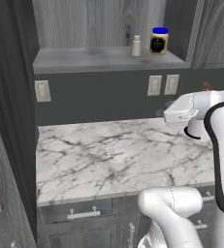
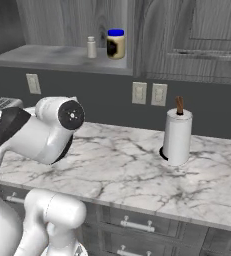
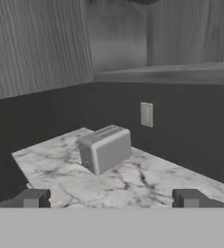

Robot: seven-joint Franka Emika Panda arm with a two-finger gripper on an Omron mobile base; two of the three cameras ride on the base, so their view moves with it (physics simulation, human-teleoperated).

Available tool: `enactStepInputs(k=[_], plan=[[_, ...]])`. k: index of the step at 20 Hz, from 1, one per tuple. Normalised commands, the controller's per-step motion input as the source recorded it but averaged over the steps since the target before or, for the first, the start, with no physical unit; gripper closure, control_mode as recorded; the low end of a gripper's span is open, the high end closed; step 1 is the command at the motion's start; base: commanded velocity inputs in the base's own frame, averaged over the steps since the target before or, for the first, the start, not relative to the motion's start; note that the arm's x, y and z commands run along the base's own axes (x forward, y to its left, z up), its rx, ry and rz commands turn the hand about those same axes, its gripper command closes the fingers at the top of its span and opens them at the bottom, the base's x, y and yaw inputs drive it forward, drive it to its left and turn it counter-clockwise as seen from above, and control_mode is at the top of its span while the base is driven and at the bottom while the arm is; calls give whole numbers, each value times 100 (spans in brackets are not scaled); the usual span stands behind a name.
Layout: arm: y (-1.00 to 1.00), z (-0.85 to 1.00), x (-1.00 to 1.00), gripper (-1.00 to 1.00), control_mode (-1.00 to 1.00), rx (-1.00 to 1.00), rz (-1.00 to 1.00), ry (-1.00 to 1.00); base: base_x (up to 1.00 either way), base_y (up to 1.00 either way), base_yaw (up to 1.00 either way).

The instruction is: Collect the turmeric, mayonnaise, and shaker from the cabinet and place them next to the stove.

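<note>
Hand [image 3: 111,198] fingers apart, empty; toaster [image 3: 105,147] at 12 o'clock on the surface [image 3: 147,181]; paper-towel roll [image 2: 177,136] stands well apart.

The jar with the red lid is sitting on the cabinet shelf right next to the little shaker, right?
Not quite: the lid is blue, not red. The right base view shows the mayonnaise on the cabinet shelf right beside the shaker.
</note>
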Motion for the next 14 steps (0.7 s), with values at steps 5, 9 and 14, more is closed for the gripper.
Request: enactStepInputs(k=[5, 9, 14], plan=[[25, 43, 31, -100, -100, -3, -41, 0, 0, 0, 0], [30, 49, 36, -100, -100, -3, -41, 0, 0, 0, 0], [21, 51, 51, -100, -100, -2, -33, 0, 0, 0, 0]])
